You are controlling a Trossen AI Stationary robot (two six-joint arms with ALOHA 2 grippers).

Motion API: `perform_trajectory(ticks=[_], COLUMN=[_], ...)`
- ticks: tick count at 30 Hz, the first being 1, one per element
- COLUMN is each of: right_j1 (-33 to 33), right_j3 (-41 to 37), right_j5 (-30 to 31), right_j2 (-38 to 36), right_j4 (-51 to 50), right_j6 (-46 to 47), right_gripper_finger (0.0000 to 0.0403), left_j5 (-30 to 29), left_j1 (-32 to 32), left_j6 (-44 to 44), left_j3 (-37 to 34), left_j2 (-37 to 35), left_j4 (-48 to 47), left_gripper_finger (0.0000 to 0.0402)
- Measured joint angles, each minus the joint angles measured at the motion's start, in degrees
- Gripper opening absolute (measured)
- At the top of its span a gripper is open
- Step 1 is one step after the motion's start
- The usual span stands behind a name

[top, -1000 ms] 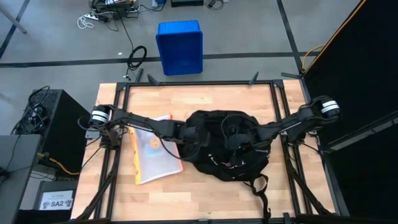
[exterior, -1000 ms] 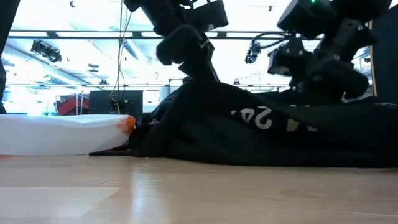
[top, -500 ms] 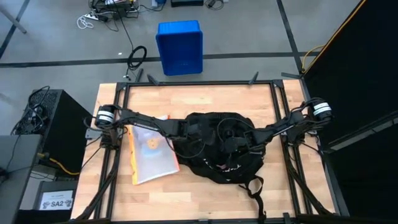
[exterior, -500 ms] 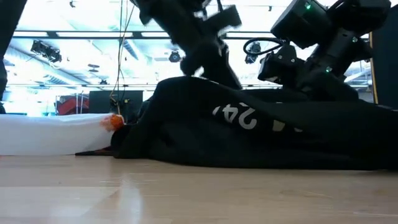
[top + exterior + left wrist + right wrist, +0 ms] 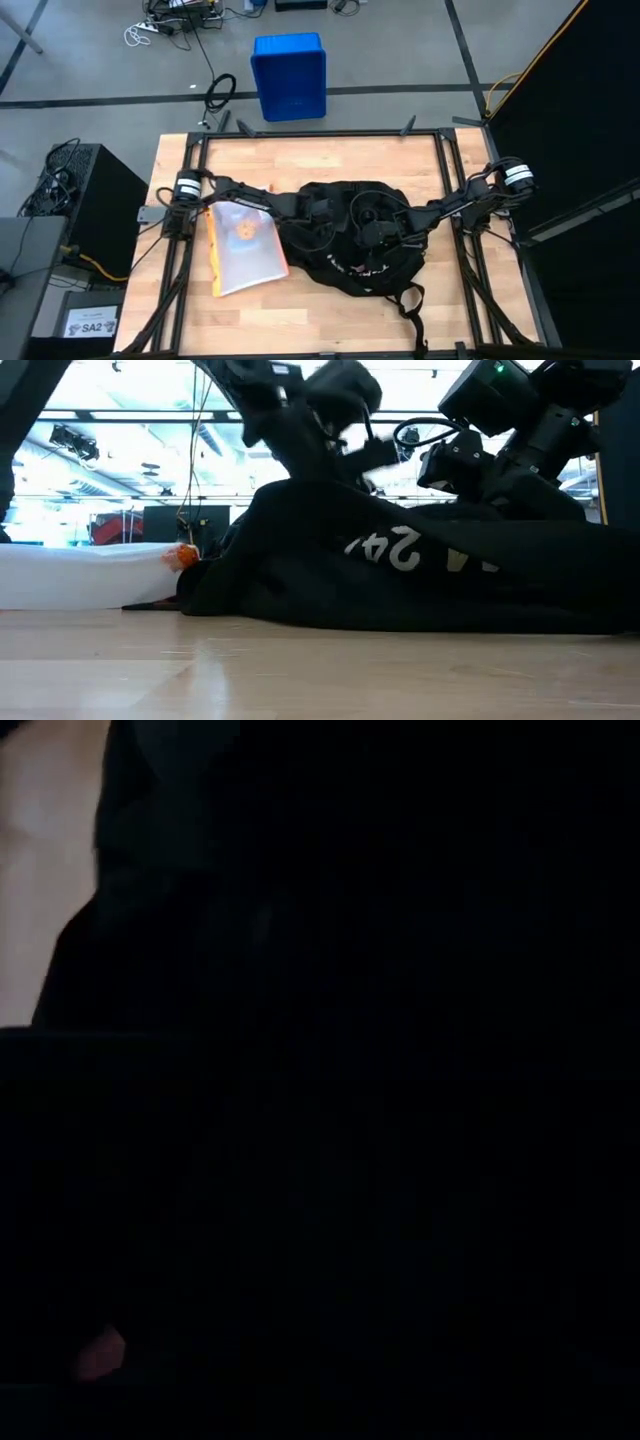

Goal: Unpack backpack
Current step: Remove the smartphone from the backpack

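The black backpack (image 5: pixel 360 245) lies flat in the middle of the table, and its straps (image 5: pixel 415 305) trail toward the near edge. The low view shows white lettering (image 5: pixel 390 548) on its side. My left gripper (image 5: pixel 322 213) reaches down onto the backpack's left part. My right gripper (image 5: pixel 375 233) is at its middle. Both sink among the black folds. Dark fabric fills both wrist views. A clear flat pouch with orange edges (image 5: pixel 245 250) lies on the wood just left of the backpack.
A blue plastic crate (image 5: pixel 289 75) stands on the floor beyond the far edge. A black cabinet (image 5: pixel 85 200) stands to the left of the table. Bare wood (image 5: pixel 300 320) shows along the near edge and the far edge.
My left arm has stretched toward the table's right and dropped lower into the backpack. The backpack has slid a little toward the left edge. Its left part now stands higher and bunched. The pouch has stayed on the table.
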Motion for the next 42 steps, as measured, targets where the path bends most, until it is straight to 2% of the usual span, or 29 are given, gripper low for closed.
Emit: perform_trajectory(ticks=[6,12,19,23,29,36,42], right_j1=[1.0,2.5,3.2,3.2,3.3,6.6,9.8], right_j3=[0.0,0.0,0.0,0.0,-0.1,0.0,0.0], right_j5=[-1.8,-4.3,-9.6,-11.0,-11.9,-13.1,-13.3], right_j2=[0.0,0.0,-0.2,-1.9,-8.7,-14.1,-15.6], right_j4=[0.6,0.6,0.5,-0.8,-5.2,-10.3,-11.9], right_j6=[-1.0,-1.0,0.8,2.6,4.5,8.8,13.2], right_gripper_finger=[0.0304,0.0299,0.0271,0.0250,0.0225,0.0203,0.0188], left_j5=[-11.2,-18.0,-25.4,-26.4,-28.0,-37.5,-37.8], left_j1=[2.8,4.7,6.2,6.1,4.9,6.0,5.5], left_j6=[-0.4,-0.6,-1.4,-1.4,-0.1,3.0,3.1], left_j3=[0.0,0.0,0.0,0.0,0.0,0.0,0.0], left_j2=[2.4,2.4,2.4,2.4,0.0,-1.1,-3.2], left_j4=[5.3,10.9,12.7,12.7,12.0,12.0,11.9], left_gripper_finger=[0.0184,0.0182,0.0182,0.0182,0.0182,0.0182,0.0182])
